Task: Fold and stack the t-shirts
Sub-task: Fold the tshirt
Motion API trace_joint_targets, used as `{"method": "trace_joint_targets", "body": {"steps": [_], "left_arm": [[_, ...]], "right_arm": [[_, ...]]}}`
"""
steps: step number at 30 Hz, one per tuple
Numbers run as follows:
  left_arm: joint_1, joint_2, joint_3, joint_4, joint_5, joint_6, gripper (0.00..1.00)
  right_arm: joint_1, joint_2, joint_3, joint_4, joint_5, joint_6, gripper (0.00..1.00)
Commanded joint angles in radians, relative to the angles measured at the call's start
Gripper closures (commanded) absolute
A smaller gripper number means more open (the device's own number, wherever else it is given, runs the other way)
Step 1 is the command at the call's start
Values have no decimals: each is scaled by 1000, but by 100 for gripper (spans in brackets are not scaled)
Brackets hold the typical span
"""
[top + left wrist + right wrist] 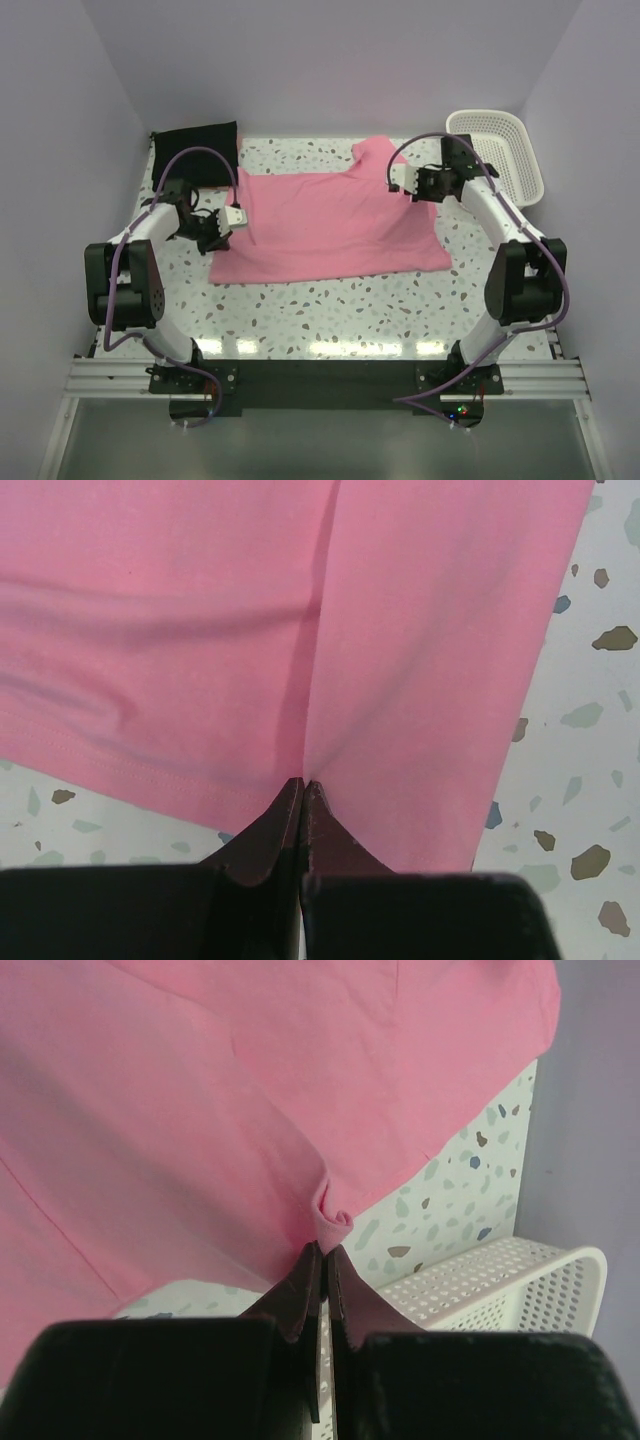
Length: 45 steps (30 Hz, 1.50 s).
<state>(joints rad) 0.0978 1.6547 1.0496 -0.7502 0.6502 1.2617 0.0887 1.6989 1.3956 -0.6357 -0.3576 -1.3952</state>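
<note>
The pink t-shirt (335, 220) lies spread across the middle of the terrazzo table (330, 310). It is mostly flat, with one sleeve poking out towards 12 o'clock at its far edge. Its near hem runs roughly from 9 to 3 o'clock, with bare table in front of it.

At the shirt's 9 o'clock edge the left gripper (243, 224) has its jaws pressed together on the pink cloth. In the left wrist view the two dark fingers meet at the tips (303, 786) with the fabric (300, 630) caught between them. A long crease runs from the pinch straight up towards 12 o'clock. Speckled table shows at 3 o'clock and at 8 o'clock of the tips.

At about 2 o'clock of the shirt the right gripper (402, 184) is likewise clamped on the cloth. In the right wrist view a small bunched knob of pink fabric (200, 1110) sits right at the closed tips (325, 1252), and folds fan away from it towards 11 o'clock.

The black garment (196, 152) is a folded rectangle in the table's far corner at 10 o'clock, just beyond the left arm and apart from the pink shirt.

The white lattice basket (510, 150) is tilted against the wall at 2 o'clock, beside the right arm. Its rim (520, 1290) shows at 4 o'clock in the right wrist view.
</note>
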Motion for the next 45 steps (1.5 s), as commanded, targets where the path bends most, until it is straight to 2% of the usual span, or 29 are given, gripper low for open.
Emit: {"method": "trace_joint_targets", "body": {"steps": [1,9,11,12,13,14,15,16,17,20,23,24,28,32,36,42,45], "left_arm": [[0,-24,7,44,16,19,100],[-1,2,7,84,-3,-5,100],[-3,8,15,87,-9,-15,92],[-1,11,16,89,-11,-31,87],[-3,20,21,91,-14,-48,75],[0,23,35,83,-21,-60,71],[5,27,41,66,-23,-68,68],[14,24,46,42,-23,-70,61],[38,17,44,35,-14,-80,59],[86,-7,44,-18,2,-102,50],[121,-32,46,-83,12,-143,48],[125,-35,44,-103,14,-162,47],[135,-35,20,-146,14,-248,46],[140,-13,0,-115,14,-340,46],[140,22,3,-98,-14,-386,46],[141,59,-25,-58,-78,-426,46],[141,82,-28,-55,-87,-447,46]], "right_arm": [[-10,-55,-6,48,-15,2,100],[0,-9,5,28,-20,-13,100],[3,4,14,21,-4,-11,100],[5,11,20,16,15,-4,90],[3,24,28,10,26,5,81],[5,30,40,-2,38,15,70],[5,41,80,-56,52,40,51],[3,53,104,-85,74,64,42],[3,60,124,-113,92,85,36],[-7,59,195,-231,121,208,34],[-10,71,255,-424,97,338,35],[-12,82,285,-535,82,405,38],[-24,125,275,-682,28,583,42],[-53,159,157,-622,68,725,47],[-114,202,135,-550,95,837,49],[-142,239,91,-471,141,877,51],[-142,263,68,-450,151,891,56]]}}
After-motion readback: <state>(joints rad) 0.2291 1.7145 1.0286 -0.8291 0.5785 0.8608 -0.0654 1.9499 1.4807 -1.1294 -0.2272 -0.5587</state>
